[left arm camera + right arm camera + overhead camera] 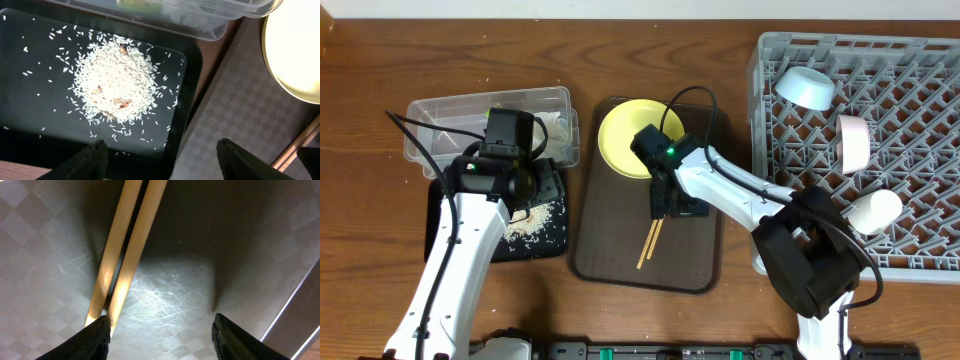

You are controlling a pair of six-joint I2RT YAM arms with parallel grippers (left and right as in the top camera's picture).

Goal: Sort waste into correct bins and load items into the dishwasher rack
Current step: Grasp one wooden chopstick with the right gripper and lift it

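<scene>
Closest to us, the right gripper (162, 335) is hanging low over the brown serving tray (620, 262). Its fingers (95, 340) are standing spread and pinching nothing. The wooden chopsticks (127, 245) are lying flat on that tray, running up to one fingertip, and we cannot tell whether they touch it.

Right of the serving tray, the grey dishwasher rack (765, 110), cut off by the frame edge, is holding a pale bowl (805, 87) tipped on its side. It is also holding a white bowl (855, 142) on edge and a small pale cup (875, 212).

Left of the serving tray, the clear tub (440, 108) is holding something whitish and a yellow-green scrap (140, 5), both too blurred for us to identify. Just beside the serving tray, the black tray (30, 115) is carrying a heap of rice (115, 80).

On the serving tray's far end, the yellow plate (625, 140) is sitting partly under the right arm.

Over the black tray's edge nearest the serving tray, the left gripper (165, 160) is hovering with its fingers apart and empty.
</scene>
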